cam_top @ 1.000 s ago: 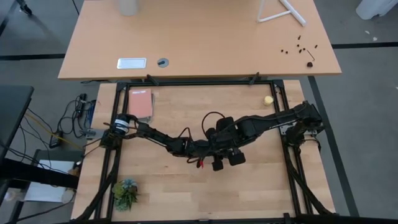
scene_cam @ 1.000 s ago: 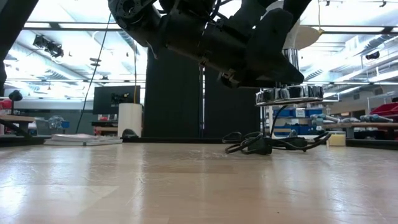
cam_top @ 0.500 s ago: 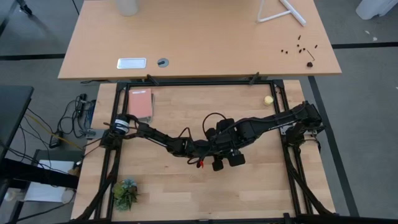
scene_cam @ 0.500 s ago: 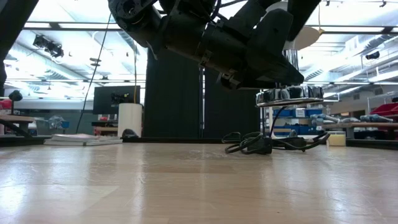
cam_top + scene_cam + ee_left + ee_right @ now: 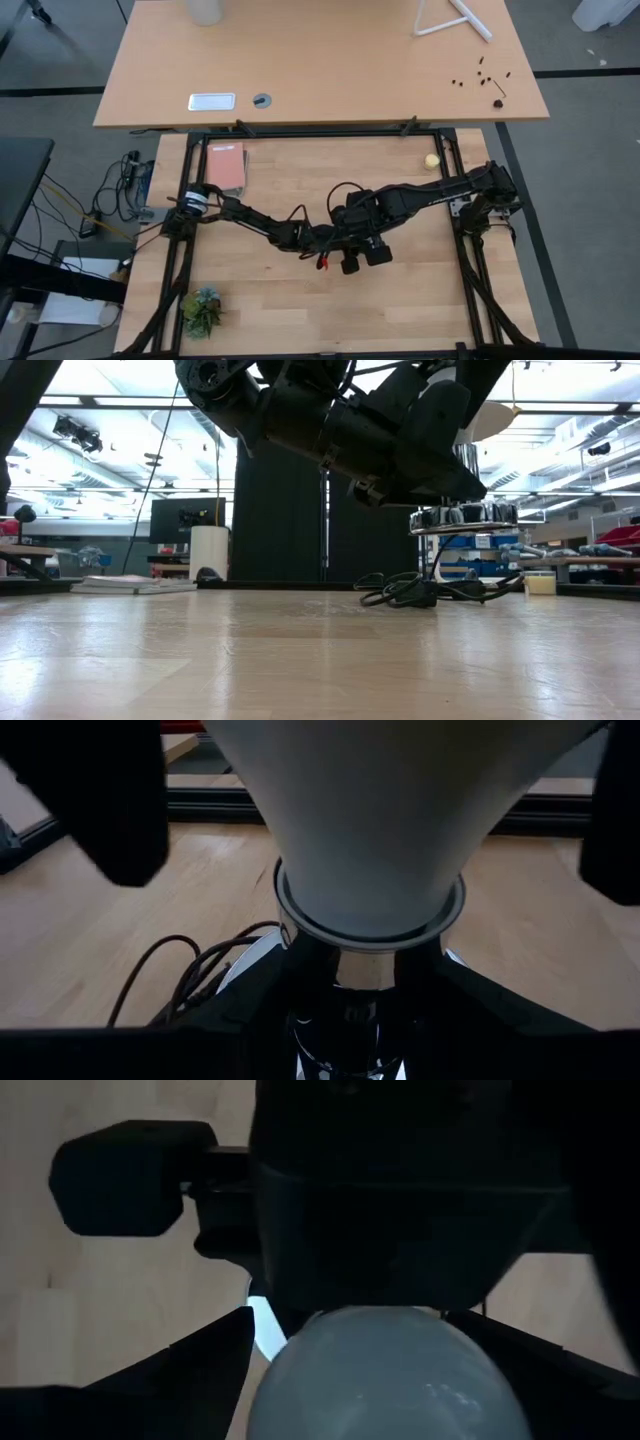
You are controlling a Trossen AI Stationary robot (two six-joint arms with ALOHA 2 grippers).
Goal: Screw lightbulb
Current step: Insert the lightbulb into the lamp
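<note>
Left gripper [image 5: 333, 238]: at mid-table in the high view, met by the right arm; in the left wrist view its two dark fingers [image 5: 110, 805] stand either side of the white, frosted, pear-shaped lightbulb [image 5: 375, 815], part open.
Right gripper [image 5: 352, 222]: just beside the left one, wrist reaching in from the right edge; the right wrist view shows a pale rounded globe [image 5: 385, 1375] close under the camera with dark gripper parts around it; whether these fingers are parted or closed cannot be told.
Lightbulb: held above the table surface, neck pointing down; its narrow end meets a grey ring and enters the shiny silver metal socket [image 5: 360, 990] directly below it.
Socket disc [image 5: 463, 515]: seen from the low view as a round chrome plate raised off the table beneath the dark arm mass.
Black cord [image 5: 420, 590]: coiled on the wood below and beside the socket; loops also visible in the left wrist view [image 5: 190, 970].
Light wooden slatted table [image 5: 300, 310]: framed by black rails.
Small yellow ball [image 5: 431, 160]: near the far right corner, well apart from the grippers.
Reddish-brown book [image 5: 227, 167]: far left corner.
Green spiky plant [image 5: 202, 308]: near left corner.
</note>
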